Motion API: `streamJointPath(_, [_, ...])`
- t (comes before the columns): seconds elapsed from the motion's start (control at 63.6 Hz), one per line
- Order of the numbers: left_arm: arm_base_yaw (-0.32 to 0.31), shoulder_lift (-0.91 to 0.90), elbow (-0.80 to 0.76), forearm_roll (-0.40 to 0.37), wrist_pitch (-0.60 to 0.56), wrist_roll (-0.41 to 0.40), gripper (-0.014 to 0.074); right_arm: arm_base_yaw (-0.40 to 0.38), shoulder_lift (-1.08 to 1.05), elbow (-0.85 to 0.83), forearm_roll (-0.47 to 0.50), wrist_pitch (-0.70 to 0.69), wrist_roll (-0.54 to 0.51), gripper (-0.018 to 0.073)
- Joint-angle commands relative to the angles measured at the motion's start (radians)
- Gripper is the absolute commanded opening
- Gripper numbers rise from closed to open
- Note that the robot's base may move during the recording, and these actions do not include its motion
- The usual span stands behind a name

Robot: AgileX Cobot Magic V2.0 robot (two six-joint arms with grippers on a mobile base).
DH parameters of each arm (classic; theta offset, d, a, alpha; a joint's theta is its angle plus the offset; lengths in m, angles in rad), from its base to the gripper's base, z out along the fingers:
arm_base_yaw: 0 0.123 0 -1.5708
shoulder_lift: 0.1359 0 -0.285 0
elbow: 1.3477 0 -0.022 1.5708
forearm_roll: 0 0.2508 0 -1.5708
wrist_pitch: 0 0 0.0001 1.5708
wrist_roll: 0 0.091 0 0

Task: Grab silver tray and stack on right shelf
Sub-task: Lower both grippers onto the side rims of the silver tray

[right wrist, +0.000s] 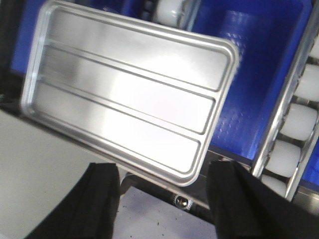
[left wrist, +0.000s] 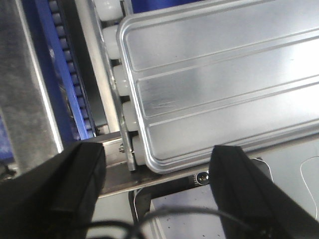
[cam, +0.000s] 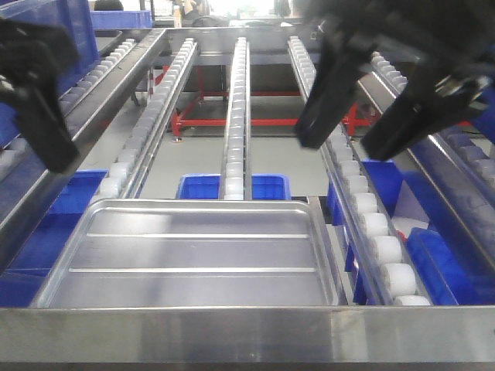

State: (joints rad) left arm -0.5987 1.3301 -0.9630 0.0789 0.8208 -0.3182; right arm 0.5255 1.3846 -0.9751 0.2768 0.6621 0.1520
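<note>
One silver tray (cam: 193, 259) lies flat on left and middle rollers against the front bar; blue bins (cam: 232, 187) below, 12 o'clock; left hand (cam: 39, 116), right hand (cam: 367, 127) both spread apart, empty, above tray.

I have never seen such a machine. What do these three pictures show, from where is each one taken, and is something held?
This is a robot with two arms. The front picture looks forward over a steel rack with lanes of white rollers. The silver tray lies on the rack behind the shiny front bar. Blue bins stand below. The black shapes are the left gripper and the right gripper, both open above the rack, holding nothing. The other two pictures come from cameras on the wrists, each looking down between its own black fingers at the same tray.
</note>
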Motion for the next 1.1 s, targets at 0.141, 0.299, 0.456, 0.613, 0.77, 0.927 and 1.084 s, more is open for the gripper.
streamJointPath(0.141, [0.004,0.099,-0.046,0.129,-0.02,-0.182,0.0358,0.0,0.103,-0.089,-0.179,-0.019,0.19,0.0485])
streamJointPath(0.299, [0.004,0.156,-0.046,0.136,-0.047,-0.213,0.0358,0.007,0.159,-0.092,-0.188,-0.027,0.227,0.0485])
streamJointPath(0.456, [0.004,0.2,-0.046,0.149,-0.077,-0.266,0.0358,0.01,0.211,-0.092,-0.188,-0.042,0.227,0.0485])
streamJointPath(0.613, [0.004,0.234,-0.046,0.147,-0.123,-0.29,0.0358,0.01,0.261,-0.092,-0.189,-0.06,0.227,0.0485])
streamJointPath(0.77, [0.004,0.273,-0.046,0.147,-0.135,-0.29,0.0358,0.01,0.281,-0.092,-0.191,-0.086,0.226,0.0485])
streamJointPath(0.927, [0.004,0.315,-0.046,0.143,-0.145,-0.29,0.0358,0.01,0.294,-0.092,-0.191,-0.106,0.226,0.0485])
streamJointPath(1.084, [0.004,0.339,-0.046,0.142,-0.149,-0.29,0.0356,0.01,0.309,-0.092,-0.191,-0.104,0.224,0.0462])
